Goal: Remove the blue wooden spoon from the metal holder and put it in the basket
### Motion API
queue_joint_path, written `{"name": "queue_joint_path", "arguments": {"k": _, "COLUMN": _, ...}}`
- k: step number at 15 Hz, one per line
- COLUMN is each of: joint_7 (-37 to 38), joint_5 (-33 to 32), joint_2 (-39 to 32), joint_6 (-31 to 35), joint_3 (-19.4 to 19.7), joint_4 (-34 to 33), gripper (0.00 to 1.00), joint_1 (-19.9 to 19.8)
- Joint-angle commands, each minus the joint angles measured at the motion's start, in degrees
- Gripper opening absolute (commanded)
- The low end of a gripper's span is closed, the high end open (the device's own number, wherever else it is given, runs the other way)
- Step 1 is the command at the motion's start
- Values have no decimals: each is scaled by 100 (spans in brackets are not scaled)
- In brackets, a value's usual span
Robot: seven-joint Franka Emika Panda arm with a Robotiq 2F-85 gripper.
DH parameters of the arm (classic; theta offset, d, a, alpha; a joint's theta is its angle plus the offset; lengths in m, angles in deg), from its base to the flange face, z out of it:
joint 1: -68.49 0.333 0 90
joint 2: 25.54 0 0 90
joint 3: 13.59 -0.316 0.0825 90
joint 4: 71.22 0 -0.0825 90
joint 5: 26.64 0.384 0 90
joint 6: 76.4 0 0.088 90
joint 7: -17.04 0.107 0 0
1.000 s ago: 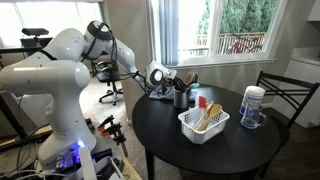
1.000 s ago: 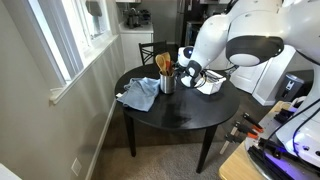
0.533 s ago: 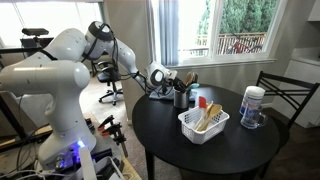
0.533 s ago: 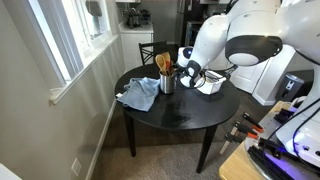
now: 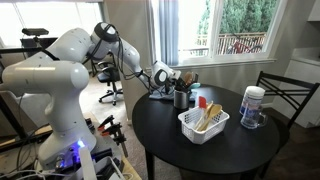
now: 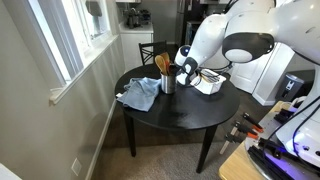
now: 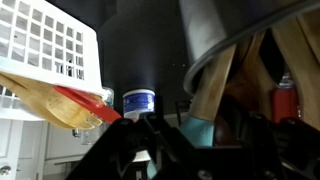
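Claw beside metal holder, basket near

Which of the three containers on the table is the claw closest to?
The small dark grey metal holder; the gripper hovers right beside it, while the white basket and the taller white canister stand farther off.

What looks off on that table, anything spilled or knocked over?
Nothing spilled or toppled. Only untidy thing: a blue cloth lies crumpled on the table beside the metal holder. The holder, the basket and the white canister stand upright; wooden utensils lean out over the basket's rim.
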Motion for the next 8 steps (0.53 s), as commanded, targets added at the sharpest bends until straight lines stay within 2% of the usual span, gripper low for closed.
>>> {"name": "queue_joint_path", "arguments": {"k": 1, "joint_7": -322, "joint_5": 15, "joint_2": 111, "joint_6": -107, "joint_3": -199, "joint_4": -127, "gripper": 34, "joint_1": -213}}
{"name": "queue_joint_path", "arguments": {"k": 5, "joint_7": -392, "joint_5": 40, "joint_2": 174, "joint_6": -43, "joint_3": -197, "joint_4": -51, "gripper": 8, "joint_1": -179}}
{"name": "queue_joint_path", "arguments": {"k": 6, "joint_7": -393, "joint_5": 50, "joint_2": 176, "joint_6": -34, "joint_3": -177, "joint_4": -46, "gripper": 6, "joint_1": -165}}
{"name": "queue_joint_path", "arguments": {"k": 8, "joint_7": -379, "joint_5": 68, "joint_2": 187, "joint_6": -36, "joint_3": -115, "joint_4": -7, "gripper": 10, "joint_1": -102}}
